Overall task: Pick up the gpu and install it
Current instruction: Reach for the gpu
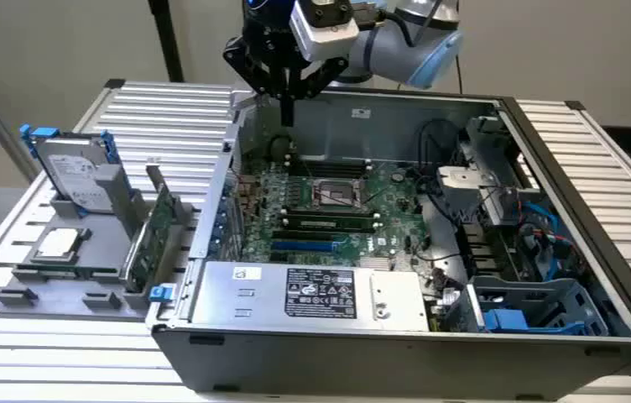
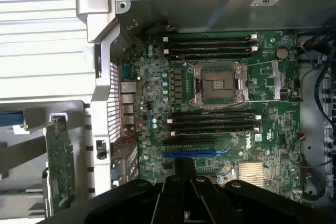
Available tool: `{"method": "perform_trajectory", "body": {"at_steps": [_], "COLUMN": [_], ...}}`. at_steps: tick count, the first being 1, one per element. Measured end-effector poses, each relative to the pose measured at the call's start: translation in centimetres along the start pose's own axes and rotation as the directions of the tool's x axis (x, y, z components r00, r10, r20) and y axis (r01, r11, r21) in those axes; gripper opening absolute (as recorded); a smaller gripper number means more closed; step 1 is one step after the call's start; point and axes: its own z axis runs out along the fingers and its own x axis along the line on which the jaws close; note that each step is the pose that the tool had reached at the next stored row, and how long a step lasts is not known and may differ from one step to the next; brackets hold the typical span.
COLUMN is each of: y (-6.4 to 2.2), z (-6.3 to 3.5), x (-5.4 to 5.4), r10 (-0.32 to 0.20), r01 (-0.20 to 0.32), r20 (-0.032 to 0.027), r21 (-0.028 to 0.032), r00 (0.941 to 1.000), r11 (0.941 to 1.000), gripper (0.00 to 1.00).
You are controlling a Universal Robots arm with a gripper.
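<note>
The gpu [image 1: 154, 228] stands on edge in a grey holder [image 1: 70, 295] at the exterior view's left, just outside the open computer case [image 1: 539, 151]. Its green circuit board face shows in the wrist view [image 2: 59, 167]. My gripper [image 1: 288, 116] hangs above the rear corner of the case nearest that holder, well above the motherboard [image 1: 327, 210] and apart from the gpu. Its fingers point down, shut, with nothing between them. In the wrist view the gripper [image 2: 184, 167] sits over the motherboard [image 2: 157, 93] near a blue expansion slot [image 2: 189, 153].
A silver hard drive with blue rails [image 1: 75, 172] and a processor chip [image 1: 58, 243] also rest in the holder. Inside the case lie the power supply [image 1: 310, 294], a blue drive cage [image 1: 529, 306], cables [image 1: 517, 227] and the empty processor socket [image 2: 220, 83]. Ribbed table panels [image 1: 617, 168] surround it.
</note>
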Motion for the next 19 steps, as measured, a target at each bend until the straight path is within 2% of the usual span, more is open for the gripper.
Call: {"method": "perform_trajectory", "body": {"at_steps": [14, 16, 19], "y": [-0.07, -0.49, -1.23], "z": [-0.02, -0.03, -0.09], "x": [0.0, 0.3, 1.3], "r10": [0.000, 0.000, 0.000], "r01": [0.000, 0.000, 0.000], "r20": [-0.0001, 0.0000, -0.0001], "r21": [0.0002, 0.0000, 0.0001], "r00": [1.0000, 1.0000, 1.0000], "r11": [1.0000, 1.0000, 1.0000], "gripper": [0.00, 0.00, 0.00]}}
